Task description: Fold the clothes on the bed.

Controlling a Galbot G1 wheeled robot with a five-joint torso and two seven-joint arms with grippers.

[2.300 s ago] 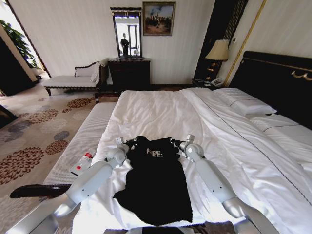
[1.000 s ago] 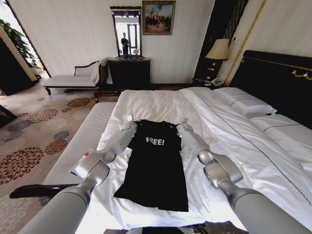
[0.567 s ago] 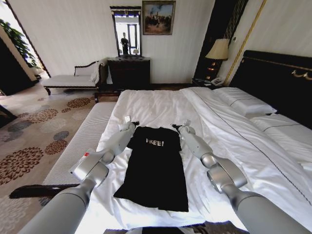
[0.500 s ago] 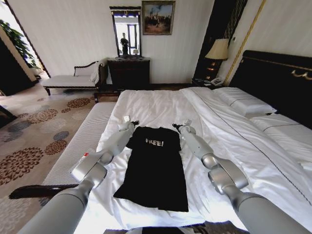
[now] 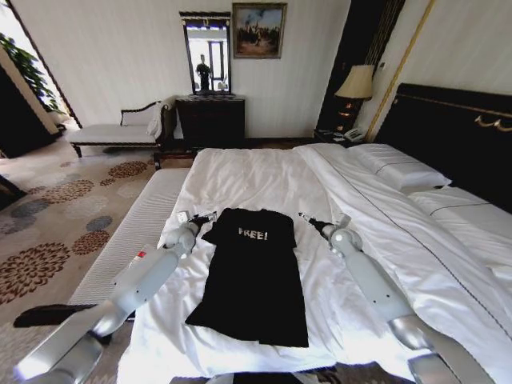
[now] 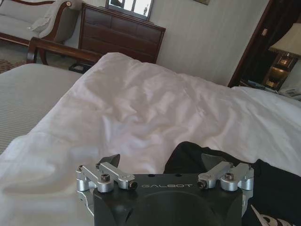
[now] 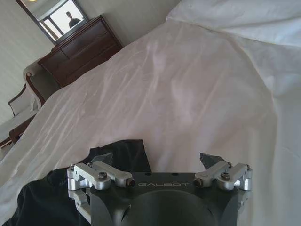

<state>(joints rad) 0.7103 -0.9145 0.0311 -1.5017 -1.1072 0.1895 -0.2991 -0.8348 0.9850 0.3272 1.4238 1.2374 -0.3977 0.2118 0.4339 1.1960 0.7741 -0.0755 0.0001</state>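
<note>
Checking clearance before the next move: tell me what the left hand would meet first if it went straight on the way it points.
Likely the white duvet: the open left hand points across the bed, with the T-shirt sleeve off to one side. Depth is unclear, so it may skim above the cloth.

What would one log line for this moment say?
T-shirt: flat on bed, unfolded | left gripper: open, beside left sleeve | right gripper: open, beside right sleeve | nothing held
</note>
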